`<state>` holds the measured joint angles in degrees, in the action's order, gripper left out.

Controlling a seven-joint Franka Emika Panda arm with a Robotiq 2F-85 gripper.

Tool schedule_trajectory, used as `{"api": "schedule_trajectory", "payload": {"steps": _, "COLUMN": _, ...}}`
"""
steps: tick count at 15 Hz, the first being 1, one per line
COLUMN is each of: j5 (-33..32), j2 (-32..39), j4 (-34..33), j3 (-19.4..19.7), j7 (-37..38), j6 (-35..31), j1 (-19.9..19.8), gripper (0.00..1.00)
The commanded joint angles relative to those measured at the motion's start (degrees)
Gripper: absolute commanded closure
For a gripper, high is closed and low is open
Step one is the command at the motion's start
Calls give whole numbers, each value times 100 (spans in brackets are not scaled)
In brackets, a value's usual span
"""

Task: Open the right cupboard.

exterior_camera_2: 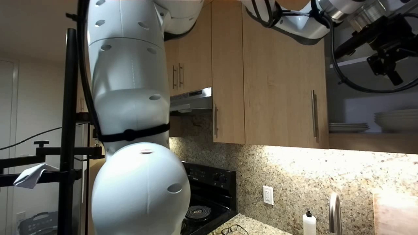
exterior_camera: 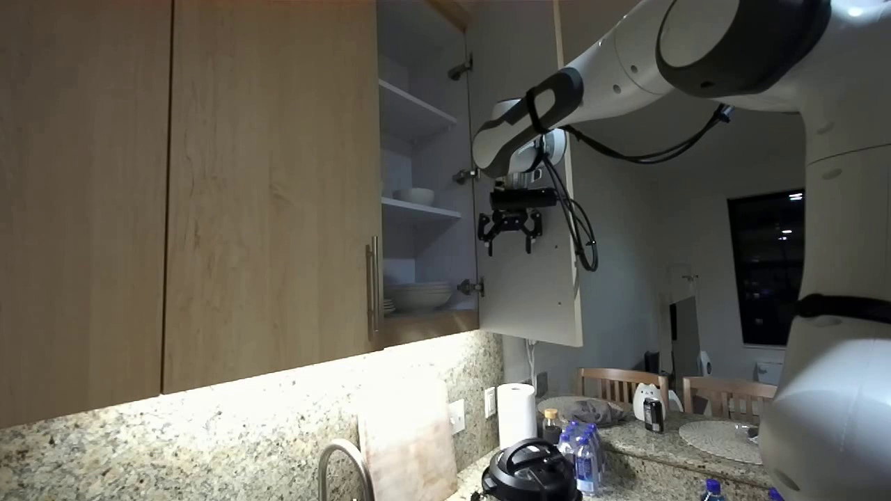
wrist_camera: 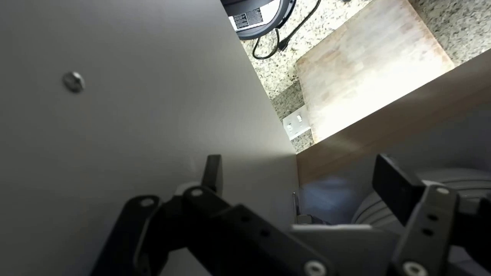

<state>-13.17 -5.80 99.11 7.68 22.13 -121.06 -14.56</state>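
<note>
Above the backsplash [exterior_camera: 264,438] the cupboard [exterior_camera: 440,167] hung with its door [exterior_camera: 518,299] swung well out; opening looked nearly done, the next move calling for pushing it wider still. Inside, it was pale and shelved. By the door hung the gripper [exterior_camera: 509,248], fingers wide, holding nothing. White bowls [exterior_camera: 418,298] sat at the bottom.

I'm reading no words or numbers from here. Wrist view: a white label [wrist_camera: 255,16] is carrying fine dark print on a rounded appliance [wrist_camera: 243,6], all blurring. In an exterior view, a blue-capped bottle [exterior_camera: 586,465] and a dark can [exterior_camera: 653,415] are bearing markings too small to make out; in an exterior view, a stove panel [exterior_camera_2: 208,180] is showing an unreadable pale mark [exterior_camera_2: 195,178].
</note>
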Motion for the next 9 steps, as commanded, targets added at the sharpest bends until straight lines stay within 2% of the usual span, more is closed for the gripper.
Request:
{"api": "schedule_trajectory", "payload": {"steps": 1, "j5": 46, "j2": 32, "j4": -107, "j3": 175, "j7": -97, "j6": 122, "j1": 33, "gripper": 0}}
{"api": "schedule_trajectory", "payload": {"steps": 9, "j5": 134, "j2": -17, "j4": -72, "j3": 505, "j7": -13, "j6": 104, "j1": -84, "gripper": 0}}
